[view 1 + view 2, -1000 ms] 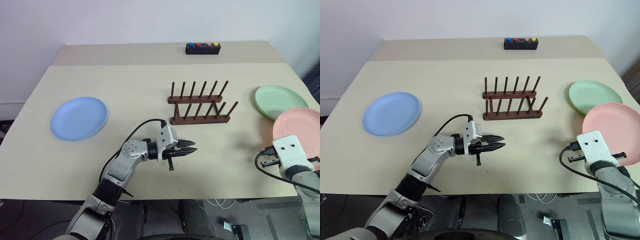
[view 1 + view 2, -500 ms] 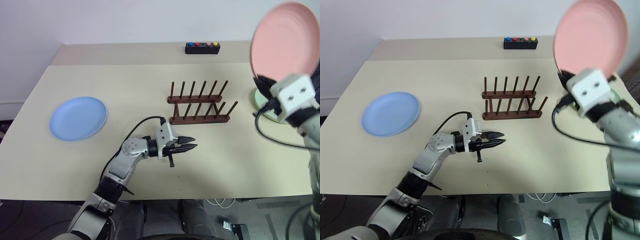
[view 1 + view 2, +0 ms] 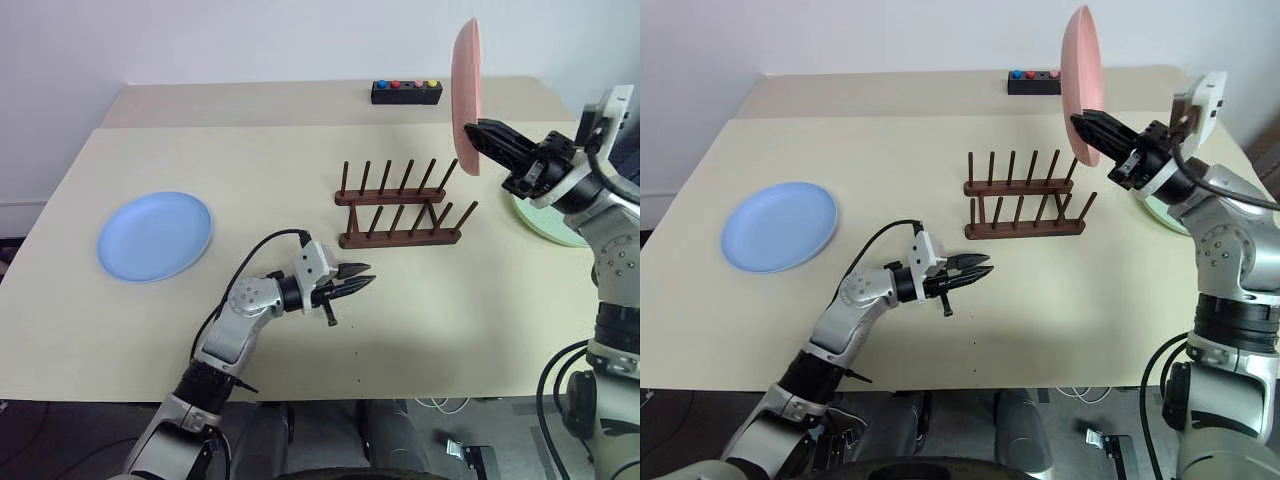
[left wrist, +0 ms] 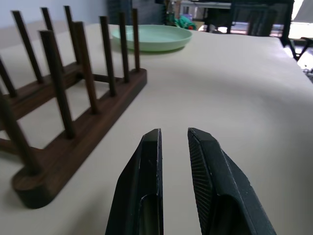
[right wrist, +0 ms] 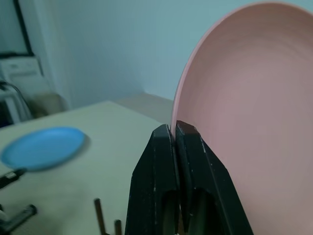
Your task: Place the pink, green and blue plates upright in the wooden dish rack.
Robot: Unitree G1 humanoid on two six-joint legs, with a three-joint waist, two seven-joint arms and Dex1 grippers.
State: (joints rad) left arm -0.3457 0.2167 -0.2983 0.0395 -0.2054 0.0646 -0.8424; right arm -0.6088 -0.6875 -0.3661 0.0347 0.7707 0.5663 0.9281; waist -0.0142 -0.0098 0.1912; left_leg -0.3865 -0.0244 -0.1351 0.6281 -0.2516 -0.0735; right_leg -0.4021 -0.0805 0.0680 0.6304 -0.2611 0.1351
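Blue plate [image 3: 155, 235] flat on bench [image 3: 120, 330], 9 o'clock side. Left claw [image 3: 352, 282] empty, fingers a slit apart, low over bench at 6 o'clock of wooden dish rack [image 3: 400, 212]. Right claw [image 3: 478, 137] clamped on pink plate [image 3: 465, 95], held upright, edge-on, above rack's 3 o'clock end. Green plate [image 4: 151, 38] flat at 3 o'clock.

Beige table [image 3: 150, 340], white wall [image 3: 200, 40]

We are seeing every slot of the wooden dish rack [image 3: 400, 207] standing free, with bare counter [image 3: 300, 160] all around it. The left tool [image 3: 352, 279] is hovering just in front of the rack's left end, probably narrowing the approach from that side.
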